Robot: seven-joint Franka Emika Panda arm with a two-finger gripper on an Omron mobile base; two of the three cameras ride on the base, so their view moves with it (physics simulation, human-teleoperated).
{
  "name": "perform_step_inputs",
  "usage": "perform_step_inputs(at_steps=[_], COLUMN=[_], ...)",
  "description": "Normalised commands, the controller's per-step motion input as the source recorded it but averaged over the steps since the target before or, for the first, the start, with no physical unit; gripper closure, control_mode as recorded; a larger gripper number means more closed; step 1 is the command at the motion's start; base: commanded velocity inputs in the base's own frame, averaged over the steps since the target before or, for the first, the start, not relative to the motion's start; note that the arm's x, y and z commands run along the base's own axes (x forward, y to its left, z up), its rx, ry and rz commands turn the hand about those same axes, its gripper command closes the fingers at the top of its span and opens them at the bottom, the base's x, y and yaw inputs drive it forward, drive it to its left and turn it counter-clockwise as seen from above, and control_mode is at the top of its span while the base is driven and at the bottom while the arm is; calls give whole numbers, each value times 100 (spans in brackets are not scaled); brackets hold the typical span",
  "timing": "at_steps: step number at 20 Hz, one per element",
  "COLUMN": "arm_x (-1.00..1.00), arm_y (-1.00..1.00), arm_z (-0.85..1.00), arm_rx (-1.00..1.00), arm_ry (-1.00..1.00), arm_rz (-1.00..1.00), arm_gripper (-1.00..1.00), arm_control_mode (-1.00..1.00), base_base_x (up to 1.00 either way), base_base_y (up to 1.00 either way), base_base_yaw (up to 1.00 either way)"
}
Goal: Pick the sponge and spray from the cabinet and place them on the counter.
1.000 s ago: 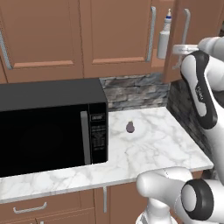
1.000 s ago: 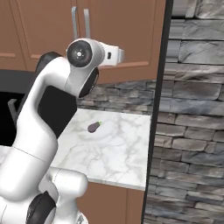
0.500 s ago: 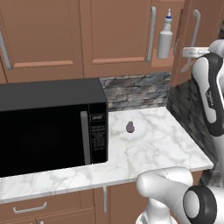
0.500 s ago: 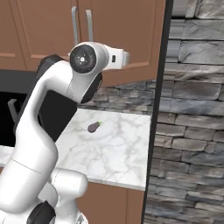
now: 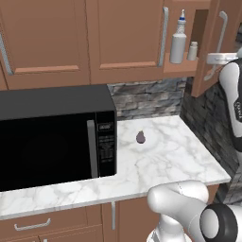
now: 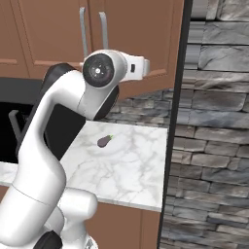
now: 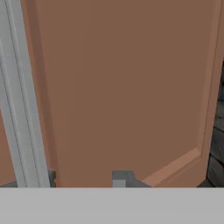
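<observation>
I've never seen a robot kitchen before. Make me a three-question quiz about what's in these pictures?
1. True or false: the tall pale grey-white spray bottle stands on the white marble counter.
2. What does the small dark purple egg-shaped object lie on?
A. cabinet shelf
B. marble counter
C. black microwave
3. Fill in: the right door of the brown wooden wall cabinet stands ____.

Key: 1 false, it is on the cabinet shelf; 2 B; 3 open.

matt wood cabinet (image 5: 125, 42) (silver handle (image 7: 22, 96)), marble counter (image 5: 165, 156)
</observation>
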Motion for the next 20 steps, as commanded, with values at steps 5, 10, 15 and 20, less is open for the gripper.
perform_step_inputs(at_steps=[5,10,15,20], arm_x=[0,-13,-5,0], arm_y=[-39,-76,-58,-14], arm_z=[0,-5,-3,0], arm_rx=[0,1,1,0], arm_ry=[0,0,0,3], arm_rz=[0,0,0,0], arm_gripper=[100,100,100,-100], arm_control_mode=[-100,-100,-100,-100], base_base_x=[0,0,0,0], base_base_y=[0,0,0,0], base_base_yaw=[0,0,0,0])
